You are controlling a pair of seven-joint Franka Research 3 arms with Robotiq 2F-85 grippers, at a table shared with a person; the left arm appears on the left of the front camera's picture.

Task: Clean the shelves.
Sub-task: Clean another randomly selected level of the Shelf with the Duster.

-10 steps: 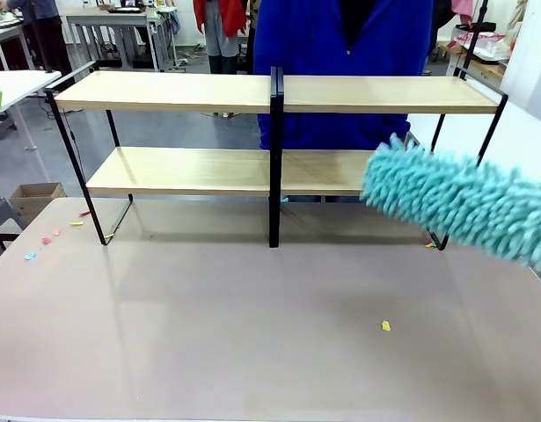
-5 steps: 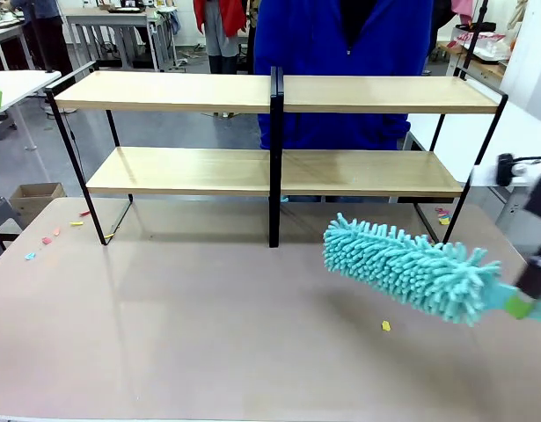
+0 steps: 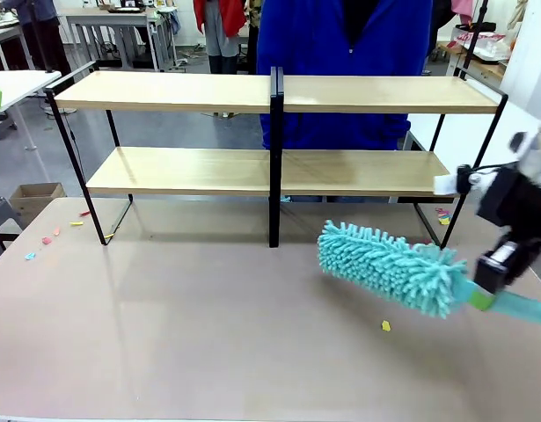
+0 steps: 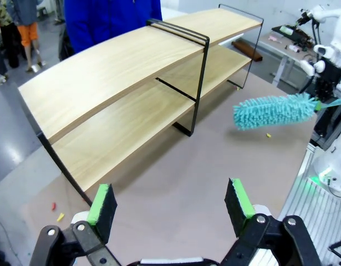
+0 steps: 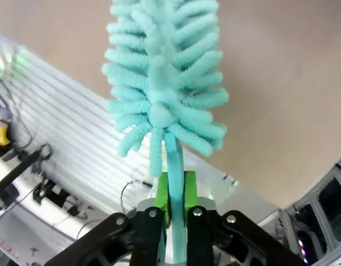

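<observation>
Since a second ago, the duster [image 3: 389, 266] has swung down from beside the lower board's right end to hang low over the table [image 3: 208, 334], its fluffy head pointing left and slightly up. At the picture's right edge the right tool [image 3: 481, 297] is clamped on the duster's flat handle, pads tight on both sides. The left tool [image 4: 171, 202] hangs above the table's near side with its jaws spread wide, nothing between them. Bare table lies between duster and shelves [image 3: 274, 132]. These stand at the table's far edge: two pale boards, thin black frame, black middle post.
</observation>
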